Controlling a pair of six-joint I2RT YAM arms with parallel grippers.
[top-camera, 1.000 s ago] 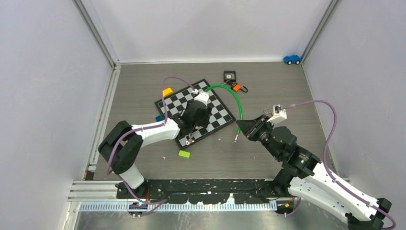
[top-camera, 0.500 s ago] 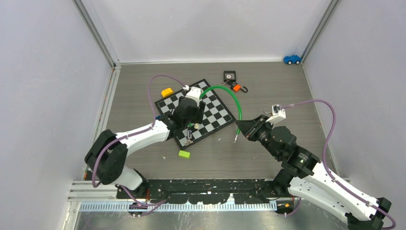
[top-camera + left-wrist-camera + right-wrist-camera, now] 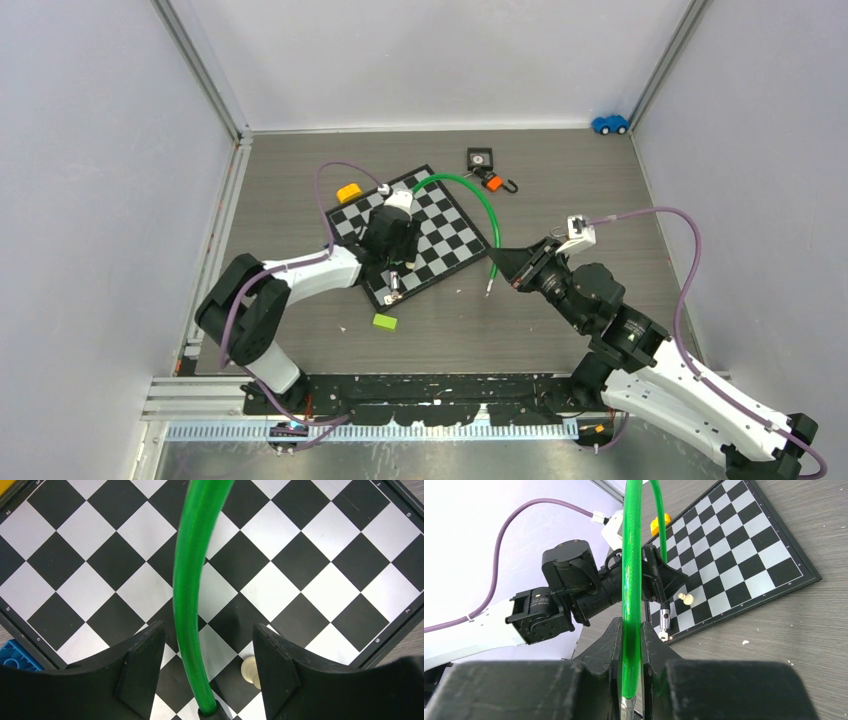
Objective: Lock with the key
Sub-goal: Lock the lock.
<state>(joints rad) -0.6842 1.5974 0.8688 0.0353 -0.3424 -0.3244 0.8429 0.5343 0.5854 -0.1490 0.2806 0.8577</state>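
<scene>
Green cable (image 3: 188, 580) bridged between both arms; padlock (image 3: 480, 158) lying free at far centre.
The right gripper (image 3: 631, 630) is clamped tight on the cable near its right end, just right of the chessboard (image 3: 455, 245). The left gripper (image 3: 207, 635) hangs over the board with jaws well apart, the cable passing between them unclamped. The orange padlock lies on the table beyond the board, a black square tag just beside it.
</scene>
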